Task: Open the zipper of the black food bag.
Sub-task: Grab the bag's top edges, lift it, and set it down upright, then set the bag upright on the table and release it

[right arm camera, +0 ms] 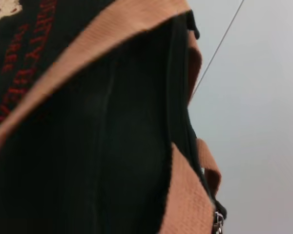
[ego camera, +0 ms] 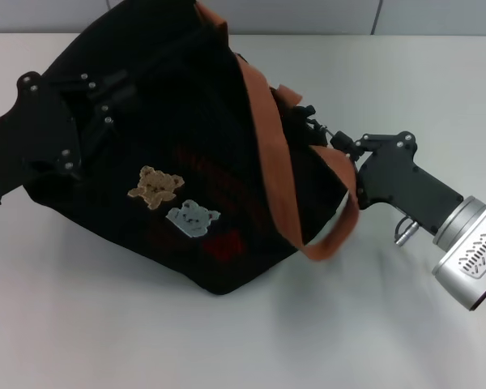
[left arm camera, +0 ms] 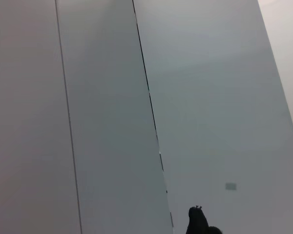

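the black food bag (ego camera: 186,146) lies tipped on its side on the white tabletop (ego camera: 105,324), its patch face turned up toward the head camera. a tan bear patch (ego camera: 155,186) and a pale blue bear patch (ego camera: 192,217) sit side by side on that face, with red lettering (ego camera: 224,245) just beside them. 1 orange-brown strap handle drapes across the bag and loops off its right end.

the left pincer (ego camera: 93,101) is pressed against the bag's left end; black on black, so i cannot tell whether its fingers are spread or closed. the left wrist view shows only grey wall panels (left arm camera: 112,97) and a small dark shape at the edge.

the right pincer (ego camera: 340,143) reaches to the bag's right end, its tips at a thin silver piece there; i cannot tell if it is gripping it. in the right wrist view the zipper (right arm camera: 183,122) runs along the black fabric beside a strap, with a small silver metal piece (right arm camera: 218,222) at the frame edge.
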Controlling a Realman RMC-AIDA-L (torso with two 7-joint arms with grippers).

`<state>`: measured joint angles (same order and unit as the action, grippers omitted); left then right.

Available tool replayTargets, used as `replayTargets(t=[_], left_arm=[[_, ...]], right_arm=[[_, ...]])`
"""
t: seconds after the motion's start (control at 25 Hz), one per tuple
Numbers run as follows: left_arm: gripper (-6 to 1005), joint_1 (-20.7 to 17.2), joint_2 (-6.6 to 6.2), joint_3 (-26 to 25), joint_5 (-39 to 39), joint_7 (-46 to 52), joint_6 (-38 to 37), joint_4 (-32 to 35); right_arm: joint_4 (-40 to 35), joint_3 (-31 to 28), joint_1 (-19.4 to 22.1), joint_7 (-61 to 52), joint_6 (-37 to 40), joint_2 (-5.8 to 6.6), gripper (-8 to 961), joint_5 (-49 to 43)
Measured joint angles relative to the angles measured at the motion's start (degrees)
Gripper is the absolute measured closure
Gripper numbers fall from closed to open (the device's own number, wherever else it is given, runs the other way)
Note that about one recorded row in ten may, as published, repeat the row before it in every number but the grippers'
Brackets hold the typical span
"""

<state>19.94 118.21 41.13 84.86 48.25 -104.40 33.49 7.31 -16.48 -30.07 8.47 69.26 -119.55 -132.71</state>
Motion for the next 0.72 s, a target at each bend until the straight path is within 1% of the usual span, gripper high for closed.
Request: replayTargets(t=[0.12,0.28,0.44,0.48,0.52,0.56,0.64,0.72], left_arm=[[884,-0.3,-0.04,0.0,0.0,0.0,0.3,0.0],[881,-0.7,-0.06,-0.1,0.0,0.0,2.0,-1.5],[878,-2.3,-0.09,-1.2,0.0,-0.3,5.8,-3.7],[878,-3.0,-0.05,-1.7,-0.1,-0.7,7.2,-4.4],[877,-3.5,-0.02,-2.0,0.0,-1.2,8.1,-5.2],[876,-3.9,0.02,-2.7,-0.1,-2.2,9.0,-6.2],[875,-4.4,0.19,-5.0,-0.1,-5.0,10.8,-9.6],[873,-4.0,0.38,-8.8,-0.1,-9.2,12.7,-14.9]], right_arm=[[0.3,-0.4,0.3,-0.5,0.7,0.02,850,0.0],[0.4,-2.5,0.5,-4.3,4.7,0.06,841,0.1],[0.1,-6.7,1.3,-9.4,10.7,0.18,832,0.1],[0.1,-6.7,1.3,-9.4,10.7,0.18,829,0.1],[0.0,-11.3,2.0,-14.0,13.6,0.24,827,0.1],[0.0,-11.6,2.0,-14.5,13.9,0.25,774,0.1],[-0.2,-14.4,2.3,-18.3,15.2,0.29,669,0.1],[-0.6,-17.0,2.6,-22.1,16.0,0.3,579,0.1]])
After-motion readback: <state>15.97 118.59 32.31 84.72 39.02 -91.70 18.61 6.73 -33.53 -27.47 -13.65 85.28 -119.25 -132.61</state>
